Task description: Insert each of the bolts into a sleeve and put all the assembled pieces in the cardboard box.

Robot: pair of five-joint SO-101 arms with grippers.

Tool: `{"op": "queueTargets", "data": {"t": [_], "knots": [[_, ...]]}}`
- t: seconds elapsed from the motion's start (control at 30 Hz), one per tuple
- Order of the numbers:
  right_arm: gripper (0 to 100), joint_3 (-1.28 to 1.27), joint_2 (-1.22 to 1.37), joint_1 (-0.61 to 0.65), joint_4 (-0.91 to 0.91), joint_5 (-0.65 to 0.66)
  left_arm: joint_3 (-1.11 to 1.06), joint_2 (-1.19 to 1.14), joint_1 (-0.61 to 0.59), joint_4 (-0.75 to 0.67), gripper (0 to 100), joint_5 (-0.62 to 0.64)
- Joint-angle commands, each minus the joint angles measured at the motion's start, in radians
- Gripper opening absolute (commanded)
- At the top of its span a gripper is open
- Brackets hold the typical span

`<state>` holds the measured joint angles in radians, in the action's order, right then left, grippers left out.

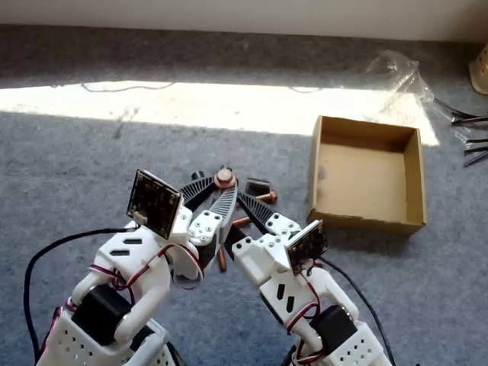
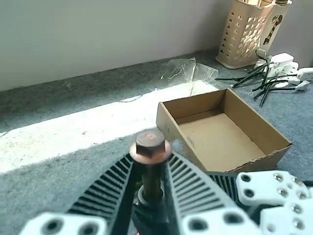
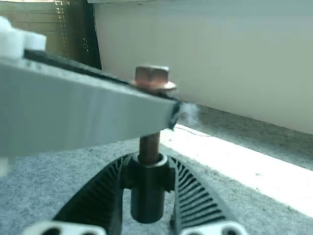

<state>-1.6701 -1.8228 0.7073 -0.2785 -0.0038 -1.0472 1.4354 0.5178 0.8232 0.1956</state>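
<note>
- Between the two arms, near the middle of the grey carpet (image 1: 91, 168), the left gripper (image 1: 223, 191) and right gripper (image 1: 241, 201) meet tip to tip.
- Left jaws are clamped on the shaft of a copper bolt (image 2: 150, 144), which stands upright with its hex head just above the fingertips.
- Right jaws are pressed closed around a black sleeve (image 3: 147, 196), also upright, directly under the bolt.
- Bolt shaft enters the top of the sleeve; part of the shaft is bare between head and sleeve.
- Loose bolts (image 1: 223, 259) and a dark sleeve (image 1: 258, 185) lie on the carpet under and just beyond the grippers.
- Right of them sits the open cardboard box (image 1: 364, 223), near the grippers but apart from them.
</note>
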Motion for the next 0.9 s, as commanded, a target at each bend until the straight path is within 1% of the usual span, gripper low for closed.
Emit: {"op": "queueTargets", "data": {"t": [0.0,0.1,0.3,0.5,0.87], "knots": [[0.4,-0.107,-0.013,-0.002,0.004,0.011,-0.102,0.130,0.002,-0.071,1,-0.009],[0.4,-0.107,-0.013,-0.002,0.004,0.011,-0.140,0.173,-0.001,-0.107,1,-0.009],[0.4,-0.107,-0.013,-0.004,0.004,0.012,-0.142,0.177,-0.002,-0.106,1,-0.009],[0.4,-0.107,-0.015,-0.004,0.004,0.012,-0.142,0.177,-0.002,-0.104,13,-0.009],[0.4,-0.107,-0.015,-0.004,0.004,0.012,-0.143,0.177,-0.002,-0.103,14,-0.009]]}}
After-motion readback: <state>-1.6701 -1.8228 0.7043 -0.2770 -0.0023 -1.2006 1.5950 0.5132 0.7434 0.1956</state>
